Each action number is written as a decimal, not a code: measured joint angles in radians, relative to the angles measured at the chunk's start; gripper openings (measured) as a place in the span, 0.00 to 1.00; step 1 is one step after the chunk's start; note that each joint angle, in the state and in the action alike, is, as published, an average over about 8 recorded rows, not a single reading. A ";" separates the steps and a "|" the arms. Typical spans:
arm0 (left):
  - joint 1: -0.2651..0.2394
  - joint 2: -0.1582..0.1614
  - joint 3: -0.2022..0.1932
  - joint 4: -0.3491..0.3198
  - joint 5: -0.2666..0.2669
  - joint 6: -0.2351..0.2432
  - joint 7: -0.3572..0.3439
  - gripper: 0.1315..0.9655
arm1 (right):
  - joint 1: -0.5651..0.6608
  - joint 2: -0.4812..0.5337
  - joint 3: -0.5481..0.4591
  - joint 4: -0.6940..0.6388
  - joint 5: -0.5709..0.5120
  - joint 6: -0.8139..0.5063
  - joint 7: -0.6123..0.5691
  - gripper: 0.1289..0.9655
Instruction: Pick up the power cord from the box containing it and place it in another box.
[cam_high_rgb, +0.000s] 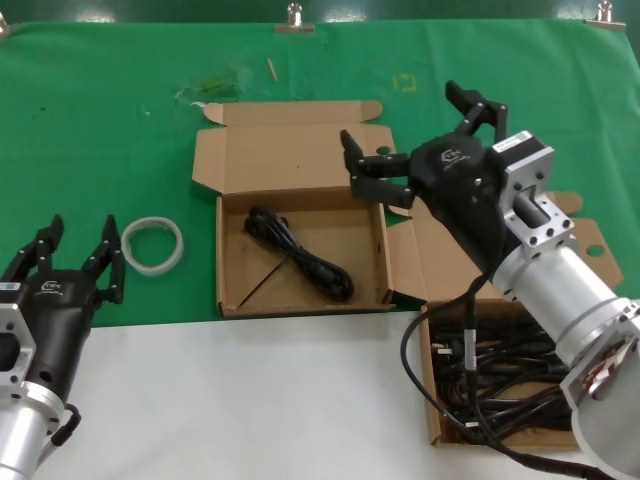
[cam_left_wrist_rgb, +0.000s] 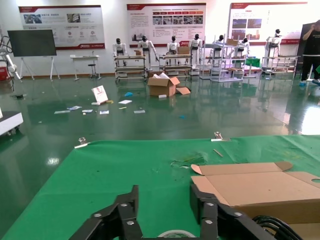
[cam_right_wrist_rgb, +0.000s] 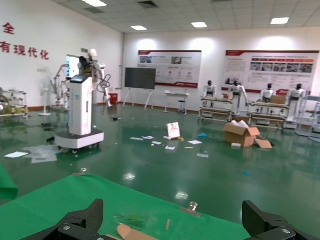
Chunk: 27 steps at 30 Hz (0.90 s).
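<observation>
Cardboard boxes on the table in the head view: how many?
2. One shallow brown cardboard box sits centre, holding one black cord bundle; the other, on the robot's right, holds heaped black cords, partly hidden by the right arm.

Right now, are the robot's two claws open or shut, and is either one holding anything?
Left gripper: jaws open, holding nothing, parked beside the white ring.
Right gripper: jaws open, holding nothing, above the box with the power cord.

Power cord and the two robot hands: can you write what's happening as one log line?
power cord: lying in another box | right gripper: open, empty, above that box's far right corner | left gripper: open, idle by white ring
</observation>
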 joint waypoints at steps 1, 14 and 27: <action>0.000 0.000 0.000 0.000 0.000 0.000 0.000 0.24 | -0.008 -0.004 0.011 -0.001 -0.010 -0.003 0.005 0.97; 0.000 0.000 0.000 0.000 0.000 0.000 0.000 0.57 | -0.111 -0.065 0.157 -0.018 -0.141 -0.043 0.077 1.00; 0.000 0.000 0.000 0.000 0.000 0.000 0.000 0.81 | -0.214 -0.125 0.305 -0.035 -0.272 -0.083 0.149 1.00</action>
